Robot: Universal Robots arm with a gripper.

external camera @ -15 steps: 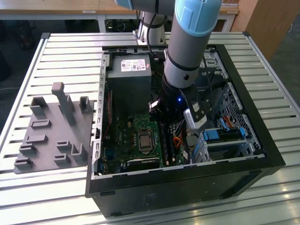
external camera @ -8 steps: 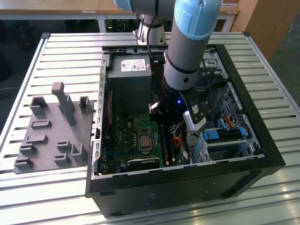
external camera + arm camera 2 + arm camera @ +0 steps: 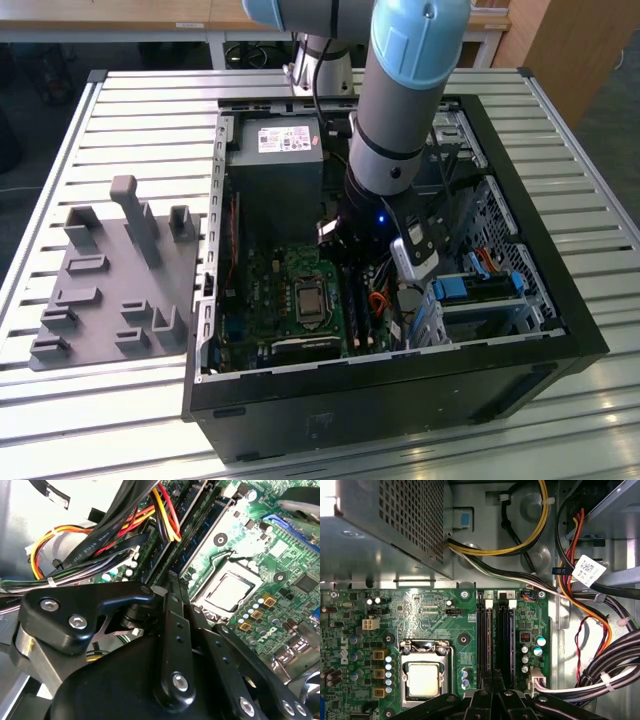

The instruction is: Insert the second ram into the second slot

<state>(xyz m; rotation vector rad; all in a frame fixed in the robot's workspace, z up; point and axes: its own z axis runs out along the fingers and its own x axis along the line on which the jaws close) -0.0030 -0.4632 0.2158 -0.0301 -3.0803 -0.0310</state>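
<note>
Inside open computer case (image 3: 560,330), end effector (image 3: 492,692) hovers over memory slots (image 3: 495,635).

One computer case (image 3: 395,395) sits on one table (image 3: 140,120), beside one grey holder tray (image 3: 115,290). Inside: one motherboard (image 3: 420,615), one processor socket (image 3: 424,672), two memory slots (image 3: 506,640).

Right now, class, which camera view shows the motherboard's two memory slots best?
The first wrist view: the memory slots show most of their length, seen head-on beside the processor socket. In the second wrist view they lie slanted, partly under cables. In the exterior view they look thin beneath the arm.
</note>
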